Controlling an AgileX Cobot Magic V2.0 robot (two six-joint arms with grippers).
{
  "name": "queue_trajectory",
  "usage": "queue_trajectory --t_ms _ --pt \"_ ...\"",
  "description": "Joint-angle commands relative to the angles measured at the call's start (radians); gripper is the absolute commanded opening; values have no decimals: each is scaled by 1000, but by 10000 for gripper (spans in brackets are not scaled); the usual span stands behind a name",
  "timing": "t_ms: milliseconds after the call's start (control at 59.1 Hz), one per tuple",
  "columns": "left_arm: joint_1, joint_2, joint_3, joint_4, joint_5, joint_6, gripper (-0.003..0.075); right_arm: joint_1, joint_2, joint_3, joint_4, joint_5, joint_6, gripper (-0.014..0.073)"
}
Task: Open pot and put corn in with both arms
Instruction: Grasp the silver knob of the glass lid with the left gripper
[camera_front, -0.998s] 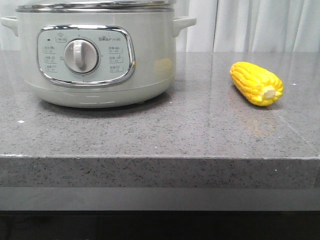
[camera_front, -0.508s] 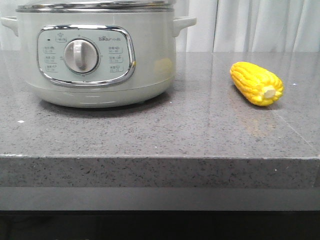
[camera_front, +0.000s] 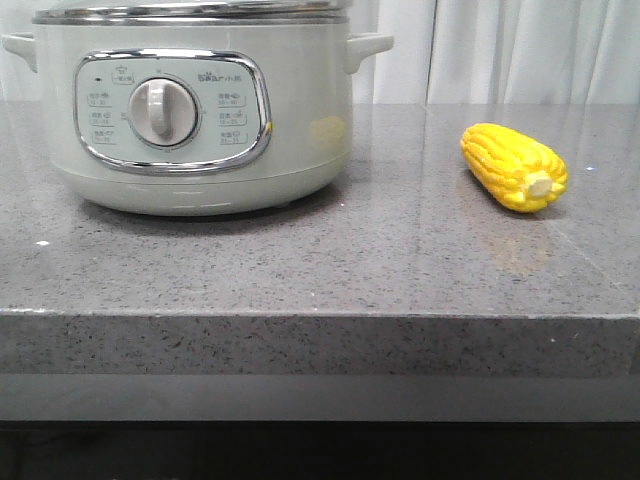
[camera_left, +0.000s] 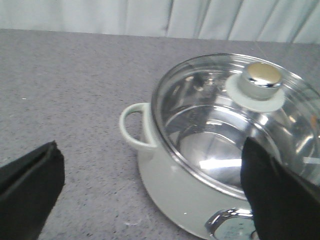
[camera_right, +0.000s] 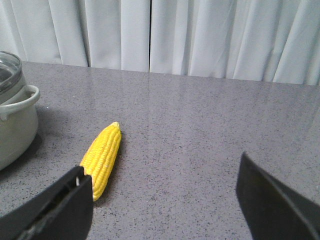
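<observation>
The pot, pale grey-green with a chrome-framed dial panel, stands at the left of the counter with its lid on. In the left wrist view the glass lid with its round knob sits closed on the pot. My left gripper is open and empty, held high and still short of the pot. The yellow corn lies on the counter to the right. In the right wrist view the corn lies just ahead of one finger. My right gripper is open and empty.
The grey speckled stone counter has its front edge near the camera. White curtains hang behind the counter. Part of the pot with a side handle shows at the edge of the right wrist view.
</observation>
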Motion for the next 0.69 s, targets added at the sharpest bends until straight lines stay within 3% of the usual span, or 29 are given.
queue_trajectory --t_ms 0,220,677 --pt "-62 97 -138 -19 -8 -10 692 -7 17 -31 -7 -76 -5 602" --pt "-190 337 -406 -59 93 -10 692 -7 17 -31 -7 -76 -5 602" --pt "-205 643 -744 -90 177 -12 692 -7 17 -31 -7 -79 -5 602"
